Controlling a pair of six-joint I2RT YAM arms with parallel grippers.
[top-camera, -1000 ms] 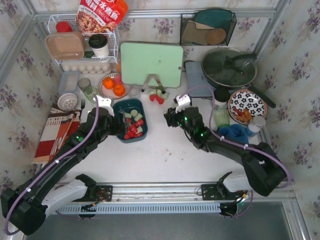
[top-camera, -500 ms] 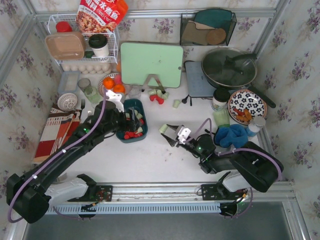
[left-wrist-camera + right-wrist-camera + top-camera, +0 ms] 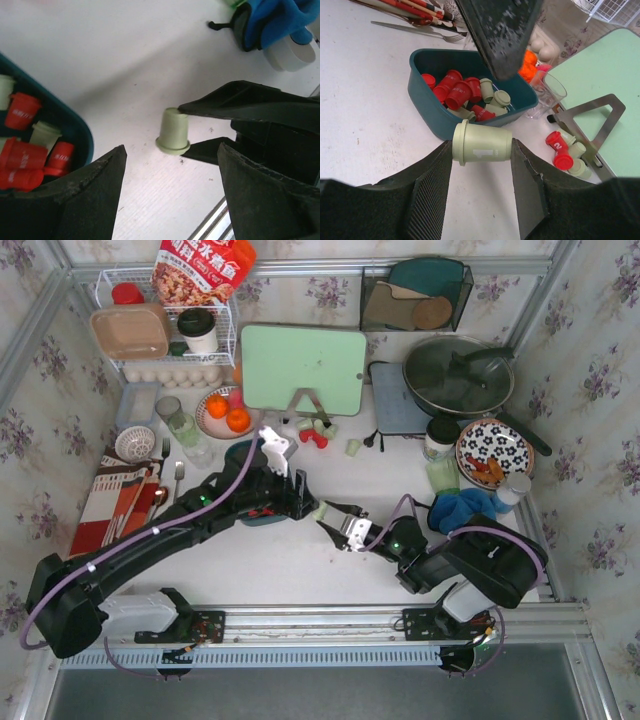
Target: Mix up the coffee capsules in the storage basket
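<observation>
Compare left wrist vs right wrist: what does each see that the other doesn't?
Left wrist only: blue cloth and a white round object beside it.
Right wrist only: green cutting board, its metal stand, loose capsules by the stand, glass, fork.
Both: pale green capsule pinched in the right fingers, and the teal basket holding red and green capsules.

Left arm overhangs storage basket; near table bare.
</observation>
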